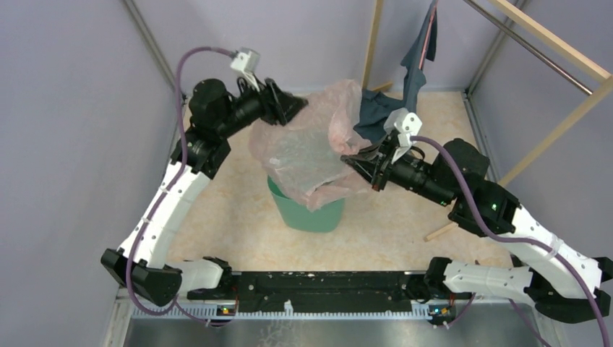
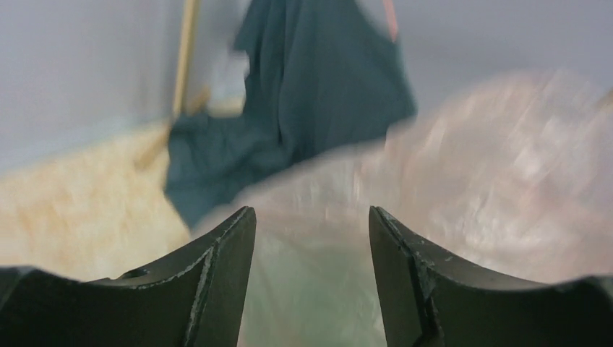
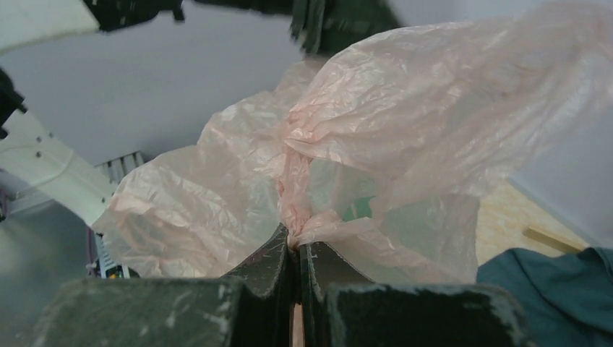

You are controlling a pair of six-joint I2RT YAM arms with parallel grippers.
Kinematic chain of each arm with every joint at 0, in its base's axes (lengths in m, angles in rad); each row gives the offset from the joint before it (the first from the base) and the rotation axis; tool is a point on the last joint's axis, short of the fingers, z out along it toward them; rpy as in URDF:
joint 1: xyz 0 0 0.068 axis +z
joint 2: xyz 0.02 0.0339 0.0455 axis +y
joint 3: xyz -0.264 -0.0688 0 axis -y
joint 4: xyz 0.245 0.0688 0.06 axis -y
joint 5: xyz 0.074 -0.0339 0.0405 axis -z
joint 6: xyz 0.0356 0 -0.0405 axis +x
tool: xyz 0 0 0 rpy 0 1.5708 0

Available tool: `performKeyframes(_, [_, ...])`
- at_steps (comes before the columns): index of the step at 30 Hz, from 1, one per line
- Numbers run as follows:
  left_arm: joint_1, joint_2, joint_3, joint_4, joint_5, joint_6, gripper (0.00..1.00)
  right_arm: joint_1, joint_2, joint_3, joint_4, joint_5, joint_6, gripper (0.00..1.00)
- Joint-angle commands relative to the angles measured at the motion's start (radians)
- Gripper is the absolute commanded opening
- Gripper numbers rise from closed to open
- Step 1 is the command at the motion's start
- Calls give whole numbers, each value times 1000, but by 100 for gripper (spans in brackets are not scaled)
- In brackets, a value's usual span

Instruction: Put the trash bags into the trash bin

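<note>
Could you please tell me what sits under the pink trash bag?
The mint-green trash bin stands beneath the trash bag; only its near wall and some rim show. Its opening and inside are covered.

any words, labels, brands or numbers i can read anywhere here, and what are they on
None can be read in any view.
trash bag: plain pink film, no print shows.
trash bin: plain green wall, no label shows.
dark cloth: no tag or print shows.
The left wrist view is blurred, so fine print there could not be made out.
</note>
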Motion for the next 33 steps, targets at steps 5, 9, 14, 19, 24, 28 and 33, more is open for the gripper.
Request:
performKeyframes(5, [-27, -212, -317, 9, 80, -44, 60, 3, -76, -3, 146, 206, 115, 0])
performKeyframes(9, [-105, -179, -353, 79, 55, -87, 53, 3, -37, -33, 211, 239, 182, 0])
performKeyframes(14, [-293, -75, -396, 132, -98, -66, 52, 3, 51, 0, 174, 354, 274, 0])
performKeyframes(19, [-300, -118, -395, 84, -132, -14, 54, 3, 41, 20, 114, 415, 264, 0])
performKeyframes(24, [-299, -189, -245, -128, -241, 132, 82, 3, 16, -2, 117, 428, 262, 0])
performKeyframes(28, [-298, -245, -163, -314, -335, 213, 87, 3, 33, 1, 110, 405, 255, 0])
performKeyframes(33, [-298, -332, -188, -431, -478, 229, 91, 3, 40, 24, 77, 391, 249, 0])
